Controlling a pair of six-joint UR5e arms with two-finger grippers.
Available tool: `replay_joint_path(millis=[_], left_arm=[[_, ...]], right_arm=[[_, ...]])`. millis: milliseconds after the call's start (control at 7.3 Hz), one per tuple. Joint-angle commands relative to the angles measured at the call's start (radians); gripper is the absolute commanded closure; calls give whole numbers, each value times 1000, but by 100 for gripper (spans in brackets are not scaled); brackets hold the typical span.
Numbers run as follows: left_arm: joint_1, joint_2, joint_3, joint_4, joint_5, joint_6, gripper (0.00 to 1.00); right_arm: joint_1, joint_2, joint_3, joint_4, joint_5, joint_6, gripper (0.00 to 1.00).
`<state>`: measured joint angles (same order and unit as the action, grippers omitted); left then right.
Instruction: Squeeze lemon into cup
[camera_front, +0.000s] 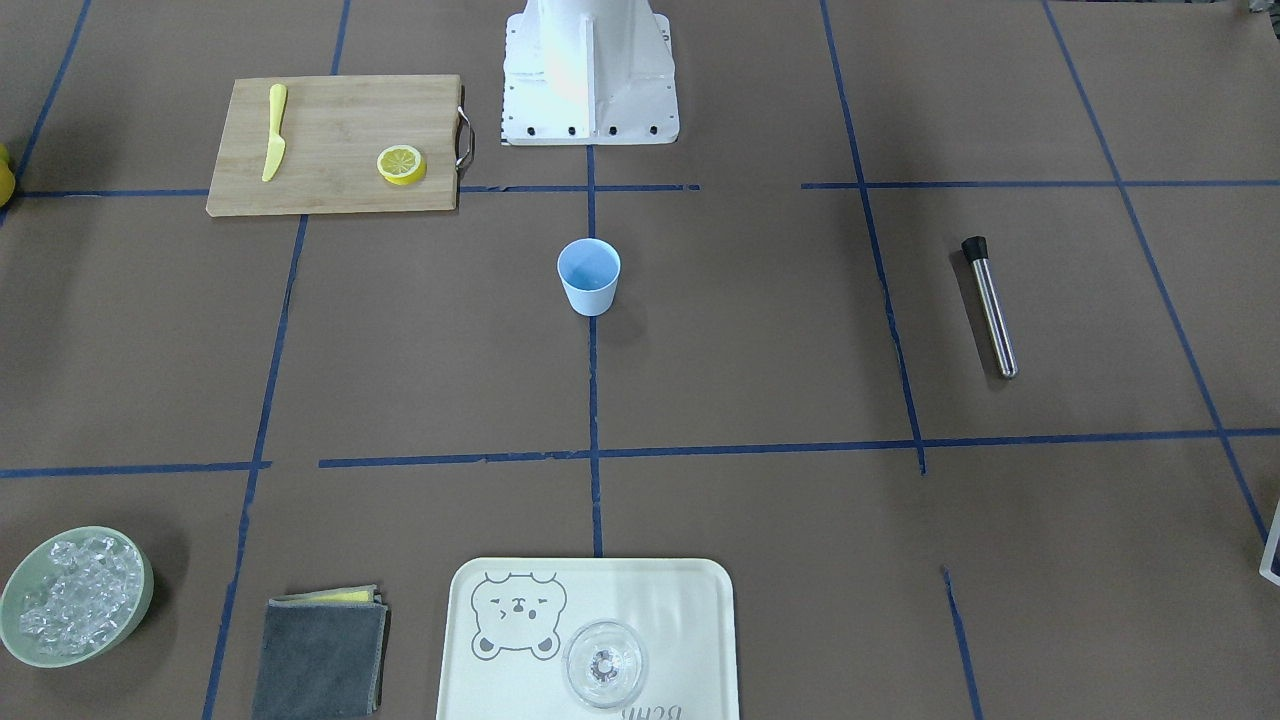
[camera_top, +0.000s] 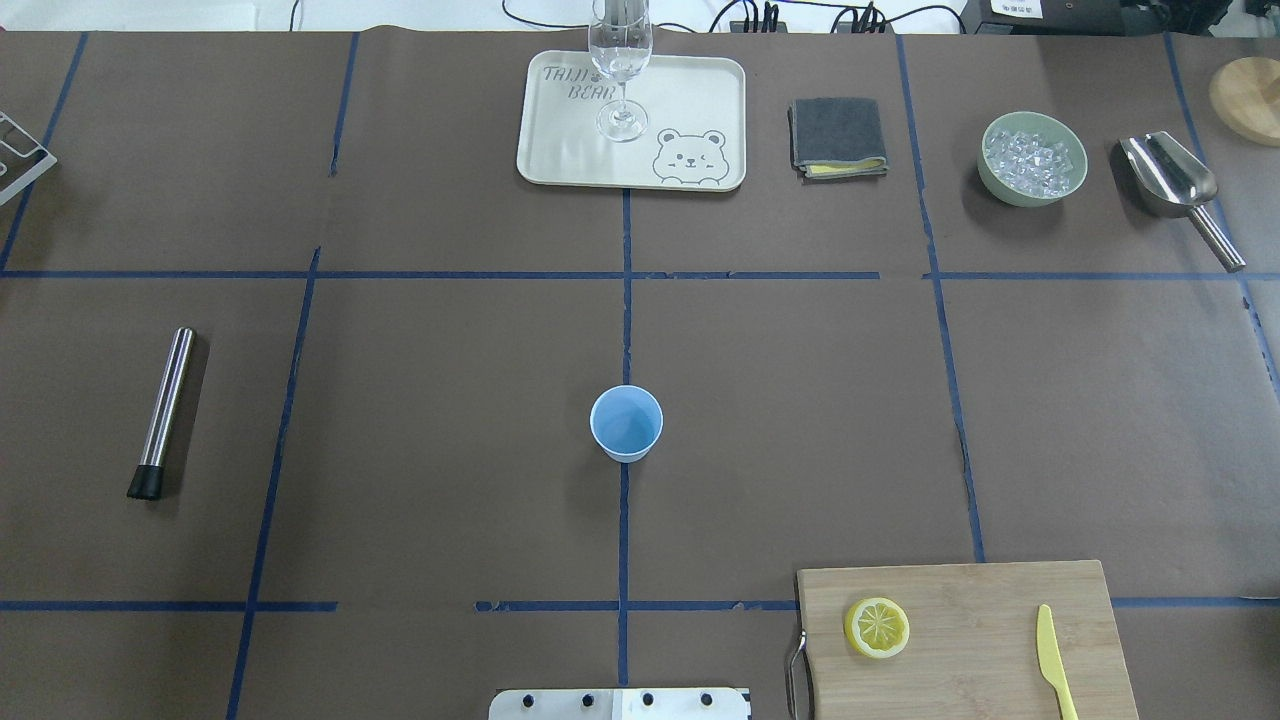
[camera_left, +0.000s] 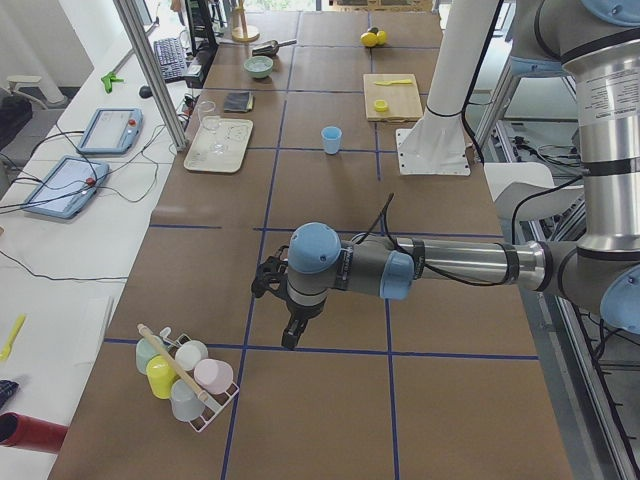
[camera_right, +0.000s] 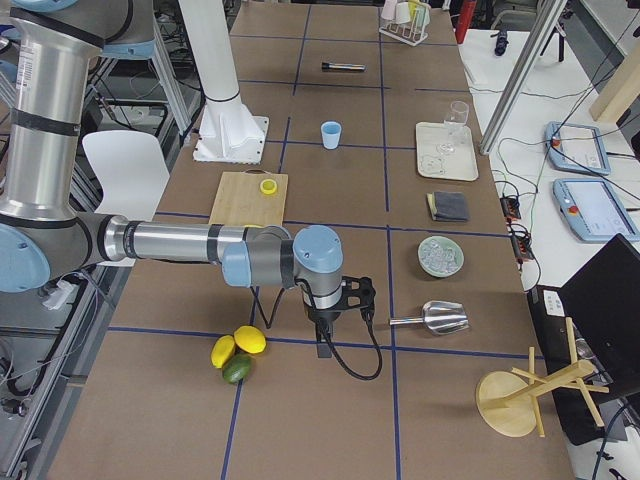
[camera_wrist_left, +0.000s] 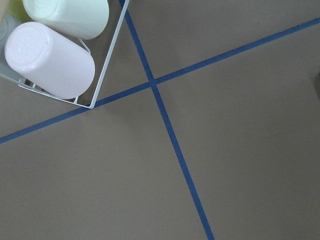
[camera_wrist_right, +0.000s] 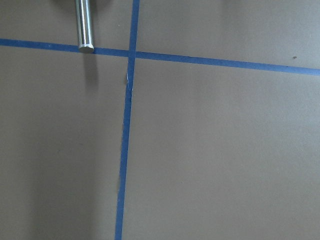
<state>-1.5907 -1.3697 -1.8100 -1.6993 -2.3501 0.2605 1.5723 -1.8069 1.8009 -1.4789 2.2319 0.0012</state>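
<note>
Overhead exterior is showing the lemon (camera_top: 877, 627) lying flat on the cutting board (camera_top: 985, 610), right of the cup (camera_top: 626, 423). The right fingers (camera_right: 321, 343) are hanging nearer than the left fingers (camera_left: 289, 338). Whether either pair is open or closed, I cannot tell.

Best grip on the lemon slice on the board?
I'd take the lemon slice across its rind, straight down from above: it lies flat, face up, on the cutting board, so only the yellow rim offers opposing sides. The knife lies well clear.
</note>
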Motion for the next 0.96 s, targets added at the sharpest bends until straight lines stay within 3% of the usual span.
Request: replay_joint_path(millis=[0,411,685,822], left_arm=[[0,-2,-14,-2,-2,2,0],[0,-29,-8,-22,3,-3,0],[1,-40,9,-34,2,-9,0],[0,-40,12,-33,2,-9,0]], right_arm=[[0,0,0,0,0,0,0],[-8,11,6,3,2,8,0],[-40,21,15,172,8,16,0],[-52,21,14,266,64,28,0]])
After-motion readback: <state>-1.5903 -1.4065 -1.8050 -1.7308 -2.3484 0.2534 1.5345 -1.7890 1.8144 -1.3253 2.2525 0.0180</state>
